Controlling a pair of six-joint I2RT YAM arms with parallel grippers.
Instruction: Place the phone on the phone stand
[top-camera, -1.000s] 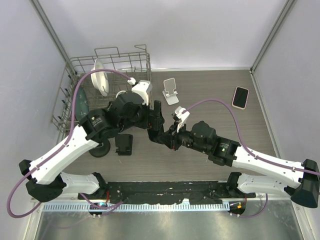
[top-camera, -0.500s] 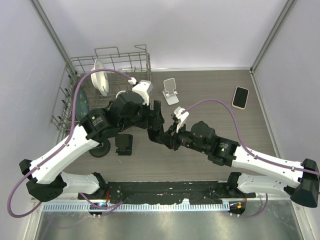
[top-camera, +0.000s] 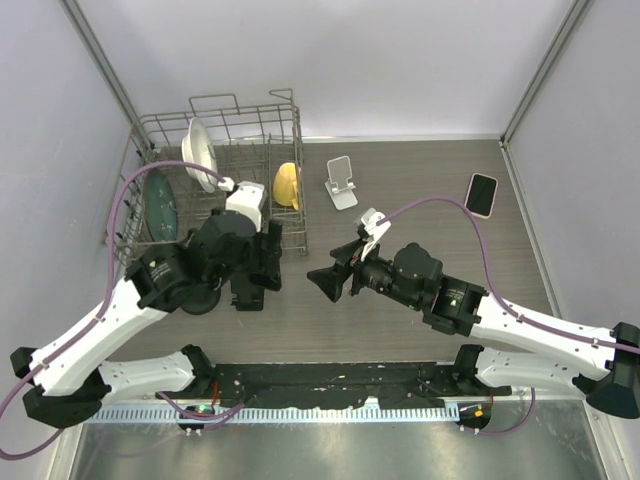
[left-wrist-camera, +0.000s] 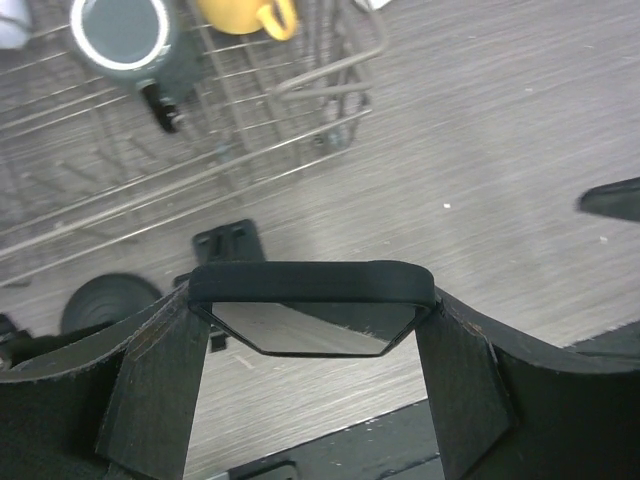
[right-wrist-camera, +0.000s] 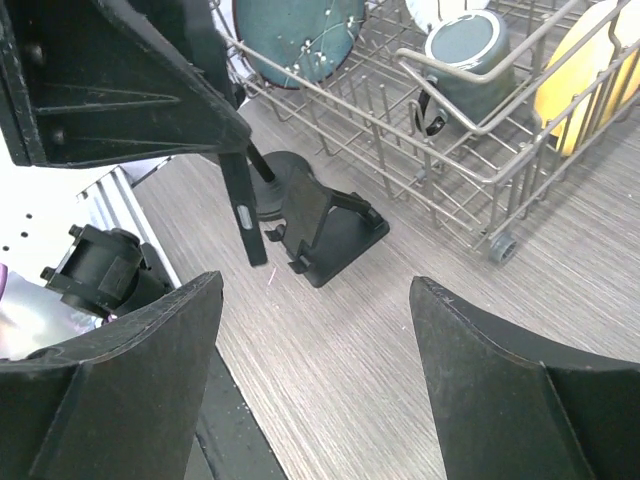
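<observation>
A black phone (left-wrist-camera: 312, 282) is clamped across its width between my left gripper's (left-wrist-camera: 312, 305) fingers, screen reflecting the table. In the right wrist view the phone (right-wrist-camera: 245, 220) hangs edge-on, just left of the black phone stand (right-wrist-camera: 325, 230). From above, the left gripper (top-camera: 268, 262) hovers right above that stand (top-camera: 248, 290). My right gripper (top-camera: 322, 283) stands open and empty a short way to the right, facing the stand; its jaws (right-wrist-camera: 315, 285) are spread wide over bare table.
A wire dish rack (top-camera: 230, 130) at the back left holds plates, a dark mug and a yellow cup (top-camera: 287, 184). A white phone stand (top-camera: 342, 182) and a second phone (top-camera: 481, 194) lie further back. A round black base (top-camera: 200, 298) sits beside the black stand.
My right gripper opened and let go of the phone, drawing back slightly. The left arm carried the phone left and toward the near edge, over the black stand, uncovering the yellow cup.
</observation>
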